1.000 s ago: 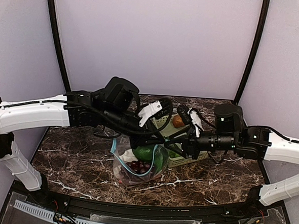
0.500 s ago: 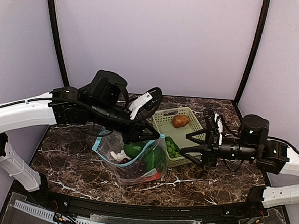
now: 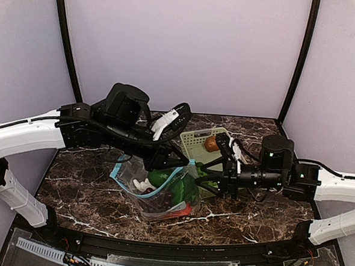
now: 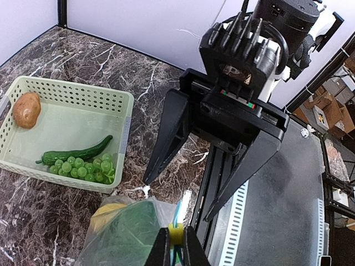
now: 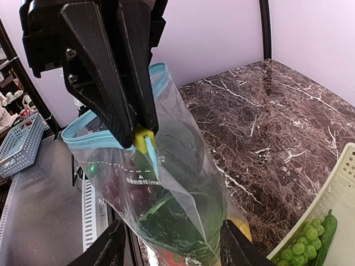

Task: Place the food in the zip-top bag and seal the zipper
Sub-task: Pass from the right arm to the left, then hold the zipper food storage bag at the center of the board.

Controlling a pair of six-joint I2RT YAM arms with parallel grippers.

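The left gripper (image 4: 176, 246) is closed tight on the zipper (image 5: 89, 133) of the bag (image 3: 161, 198), its two fingers pinching the yellow slider (image 5: 145, 139) at one end of the teal strip; the bag hangs upright from this grip over the marble table (image 3: 84, 175), just to the near left of the basket (image 4: 77, 88); whether its bottom rests on the table cannot be told. The teal strip curves away from the slider in an open loop, so the mouth of the bag is unsealed. Inside the bag: a leafy green (image 4: 130, 238) against the clear wall, a lemon (image 4: 105, 215) beside it, a white bulb (image 3: 141, 185) near the mouth, dark grapes (image 3: 167, 199) lower down and a red piece (image 3: 182, 210) at the bottom. The right gripper (image 4: 177, 198) faces the bag from the basket side with its fingers spread apart and nothing clamped; in the right wrist view the lower part of the bag lies between the two fingertips; contact with the plastic cannot be told. The basket holds a potato (image 4: 26, 109) in one corner; a long green vegetable (image 4: 77, 155) and a bunch of green grapes (image 4: 83, 169) lie touching along the wall nearest the bag.
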